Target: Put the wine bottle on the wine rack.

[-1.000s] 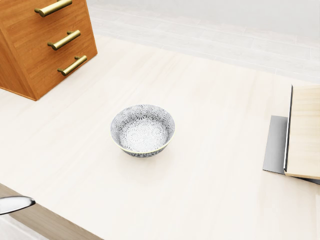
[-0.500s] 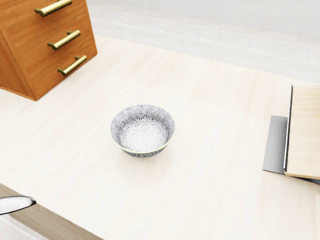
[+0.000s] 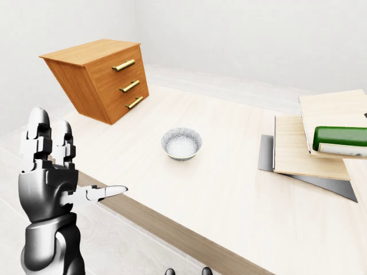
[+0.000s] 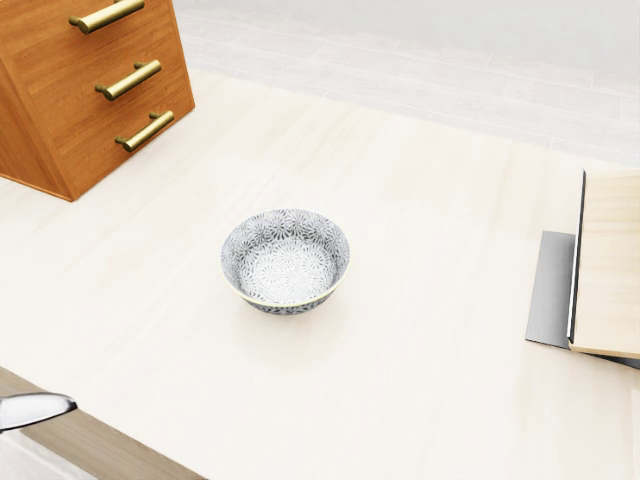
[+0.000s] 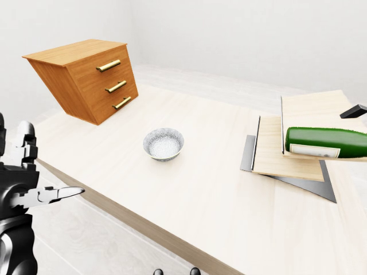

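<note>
The green wine bottle [image 5: 327, 141] with a white label lies on its side at the right edge of the right-eye view. It rests on the upper pale wood board of the wine rack [image 5: 284, 156], which stands on a grey metal plate. My left hand [image 3: 80, 163] is raised at the lower left of the left-eye view, off the table's near edge and far from the bottle. Its fingers point up, the thumb points right, and it is open and holds nothing. Only its silver thumb tip [image 4: 35, 408] shows in the head view. My right hand is not seen.
A patterned grey bowl [image 4: 286, 260] sits mid-table. An orange wood chest with three brass-handled drawers [image 3: 100, 77] stands tilted at the upper left. The pale table [image 3: 189, 206] has a brown near edge. Two small dark tips [image 3: 183, 271] peek in at the bottom.
In the head view the silver thumb tip at the bottom left has edged slightly to the right. Nothing else has moved.
</note>
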Controlling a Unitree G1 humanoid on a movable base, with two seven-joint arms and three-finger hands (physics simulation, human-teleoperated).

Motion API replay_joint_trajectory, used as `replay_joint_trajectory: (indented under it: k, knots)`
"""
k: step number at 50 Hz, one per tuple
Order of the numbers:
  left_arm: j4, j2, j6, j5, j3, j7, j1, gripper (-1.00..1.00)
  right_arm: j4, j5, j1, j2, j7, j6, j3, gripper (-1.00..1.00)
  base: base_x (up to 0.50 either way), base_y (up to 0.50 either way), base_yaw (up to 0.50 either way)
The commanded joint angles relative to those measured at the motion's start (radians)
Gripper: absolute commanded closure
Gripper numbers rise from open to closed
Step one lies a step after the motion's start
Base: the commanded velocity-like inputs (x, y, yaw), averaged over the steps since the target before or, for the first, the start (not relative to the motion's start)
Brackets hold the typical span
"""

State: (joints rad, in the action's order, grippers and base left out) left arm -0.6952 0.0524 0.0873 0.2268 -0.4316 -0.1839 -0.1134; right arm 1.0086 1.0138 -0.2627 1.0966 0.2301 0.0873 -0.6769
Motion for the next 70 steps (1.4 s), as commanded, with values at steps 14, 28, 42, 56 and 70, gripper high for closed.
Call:
replay_joint_trajectory:
  k: [14, 28, 42, 56, 70]
  knots:
    - [0.008, 0.002, 0.0, 0.001, -0.001, 0.0, 0.001, -1.0, -0.064, 0.017, 0.053, -0.002, -0.015, 0.0, -0.046, -1.0, 0.0, 0.0, 0.0]
    - [0.003, 0.001, 0.0, 0.004, -0.001, 0.0, 0.001, -1.0, -0.202, 0.022, 0.197, -0.037, -0.02, 0.0, -0.185, -1.0, 0.0, 0.0, 0.0]
    - [-0.014, 0.001, 0.0, 0.004, 0.001, 0.005, 0.002, -1.0, -0.343, -0.002, 0.265, -0.072, -0.039, 0.0, -0.317, -1.0, 0.0, 0.0, 0.0]
    - [-0.015, 0.001, 0.0, 0.003, 0.004, 0.003, 0.002, -1.0, -0.509, -0.026, 0.281, -0.094, -0.075, 0.0, -0.439, -1.0, 0.0, 0.0, 0.0]
    - [-0.021, 0.003, 0.0, 0.003, 0.007, 0.005, 0.008, -1.0, -0.686, -0.022, 0.251, -0.098, -0.141, 0.0, -0.526, -1.0, 0.0, 0.0, 0.0]
